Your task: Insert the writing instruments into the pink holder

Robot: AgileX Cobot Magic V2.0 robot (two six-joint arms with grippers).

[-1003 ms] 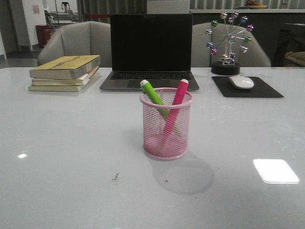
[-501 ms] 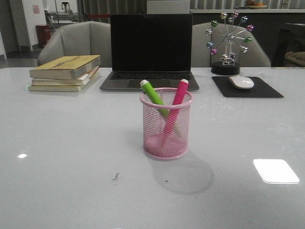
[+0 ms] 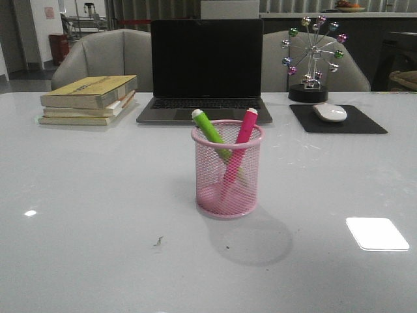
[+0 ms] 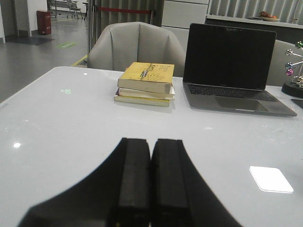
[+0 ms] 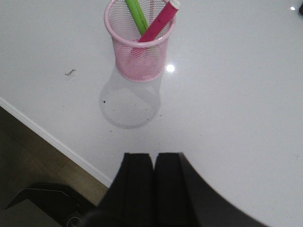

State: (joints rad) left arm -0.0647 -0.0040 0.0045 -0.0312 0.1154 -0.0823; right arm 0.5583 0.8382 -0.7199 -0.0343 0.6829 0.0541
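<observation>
Cylindrical pink mesh holder, chunky green marker, magenta marker inside, both hands pressed closed, empty

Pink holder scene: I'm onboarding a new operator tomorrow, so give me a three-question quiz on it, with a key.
1. True or false: both the green marker and the pink marker stand inside the pink holder.
2. Multiple choice: in the front view, what lies on the black mouse pad? A) a stack of books B) a white mouse C) a laptop
3. Fill in: the left gripper and the right gripper both have their fingers pressed ____, with nothing between them.

Key: 1 true; 2 B, the white mouse; 3 together.
</observation>
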